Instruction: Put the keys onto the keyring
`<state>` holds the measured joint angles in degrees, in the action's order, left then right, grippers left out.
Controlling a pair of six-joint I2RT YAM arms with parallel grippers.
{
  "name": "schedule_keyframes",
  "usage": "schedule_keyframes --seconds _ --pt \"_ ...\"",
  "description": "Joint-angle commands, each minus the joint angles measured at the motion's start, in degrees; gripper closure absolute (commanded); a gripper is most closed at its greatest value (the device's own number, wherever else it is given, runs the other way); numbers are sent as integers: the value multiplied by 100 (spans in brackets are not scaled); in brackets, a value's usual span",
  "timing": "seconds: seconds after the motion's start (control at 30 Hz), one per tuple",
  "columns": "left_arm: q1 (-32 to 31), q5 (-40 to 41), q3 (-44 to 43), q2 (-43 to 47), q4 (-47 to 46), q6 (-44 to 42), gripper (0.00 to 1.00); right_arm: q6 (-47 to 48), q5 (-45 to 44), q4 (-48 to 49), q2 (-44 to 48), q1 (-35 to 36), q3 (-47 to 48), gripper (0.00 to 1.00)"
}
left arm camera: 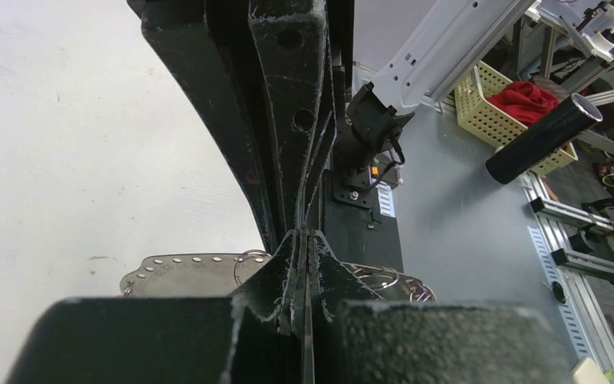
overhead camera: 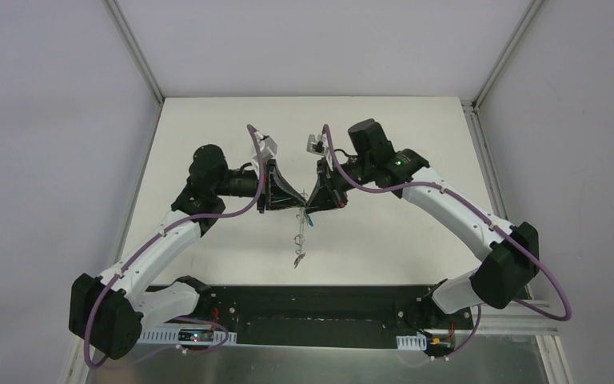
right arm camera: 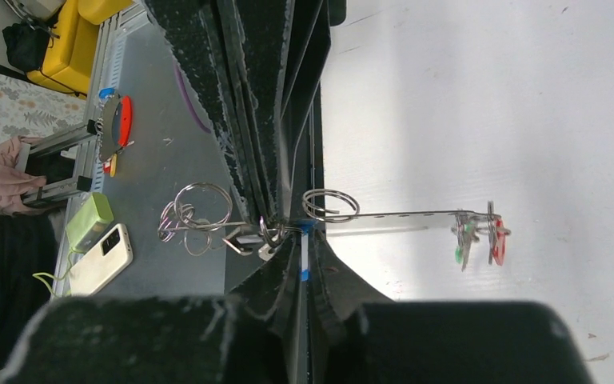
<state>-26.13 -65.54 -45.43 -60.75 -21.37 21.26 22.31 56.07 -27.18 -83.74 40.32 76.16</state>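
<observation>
Left gripper (overhead camera: 286,206) clamped on keyring (overhead camera: 297,234); right gripper (overhead camera: 313,206) pinching blue-tag key (right arm camera: 305,250), over table (overhead camera: 400,248) centre. 2 tagged keys (right arm camera: 478,238) dangle nearward.

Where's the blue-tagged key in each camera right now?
Top external: the blue-tagged key is centre frame, at the tip of the right gripper, beside the hanging keyring.
Left wrist: not in view.
Right wrist: the key is lower centre, pinched between closed jaws.
Shared landmark: the white table.
</observation>
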Motion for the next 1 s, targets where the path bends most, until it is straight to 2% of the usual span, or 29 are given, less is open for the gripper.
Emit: schedule_keyframes --seconds 0.0,0.1,0.27,0.67,0.97 --pt "45 -131 -14 84 -707 247 100 40 184 130 10 37 105 88" --pt "72 -105 -6 91 -698 277 100 100 195 82 136 -36 118 80" --pt "82 -52 7 67 -964 535 100 190 236 -3 395 -199 136 72" --pt "82 73 89 -79 -1495 1032 100 -23 467 134 622 -424 209 72" --pt "82 264 95 -98 -1444 1168 100 -367 582 417 513 -385 234 71"
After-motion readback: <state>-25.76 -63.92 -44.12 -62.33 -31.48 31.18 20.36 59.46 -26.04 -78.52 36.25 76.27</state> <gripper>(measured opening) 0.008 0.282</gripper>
